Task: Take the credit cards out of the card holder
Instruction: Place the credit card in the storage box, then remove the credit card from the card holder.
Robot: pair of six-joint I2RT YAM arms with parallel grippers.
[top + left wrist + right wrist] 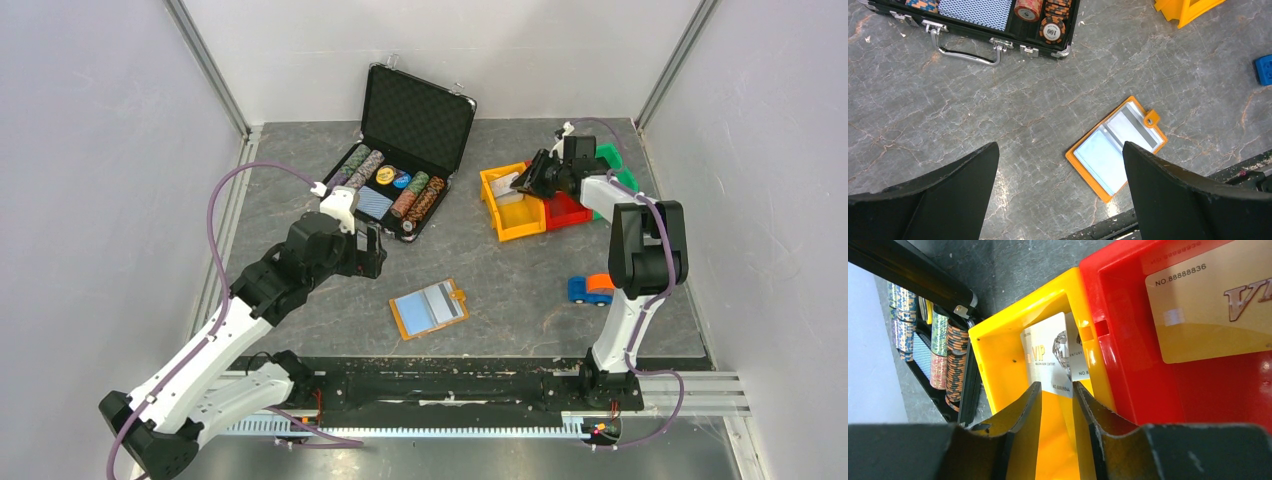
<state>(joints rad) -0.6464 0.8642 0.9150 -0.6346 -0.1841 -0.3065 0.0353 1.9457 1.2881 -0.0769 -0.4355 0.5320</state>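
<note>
Left arm [200, 360], nearest the top camera, reaches up from 7 o'clock. The left gripper [371, 250] [1060, 147] hangs over bare table [300, 170] with its jaws spread wide and nothing between them. At 12 o'clock from it is the open black poker chip case [418, 118] [968, 29], with chip rows [420, 197] [950, 357] and a blue patterned deck [375, 203] [979, 10] inside, handle toward the arms. At 4 o'clock from the left gripper the orange card holder [404, 325] [1071, 157] lies opened flat near the table's near edge, apart from both claws, snap tab [1150, 119] on its right side. A light blue card [415, 312] [1100, 160] sits in its left pocket and a pale grey card with a dark stripe [448, 301] [1134, 125] in its right one, both fully seated. At 2 o'clock of the table is a yellow bin [503, 227] [998, 355], with a red bin [568, 210] [1128, 340] touching it on the right and a green bin [612, 158] to the right of the red one. The right gripper [527, 181] [1057, 387] points into the yellow bin, jaws a narrow gap apart and clamped on nothing. A white VIP card [1045, 357] leans on the bin's far wall just past the fingertips [1030, 402]. A gold VIP card [1208, 310] lies in the red bin. A blue and orange toy car [590, 290] sits at 4 o'clock, beside the right arm [640, 250].
</note>
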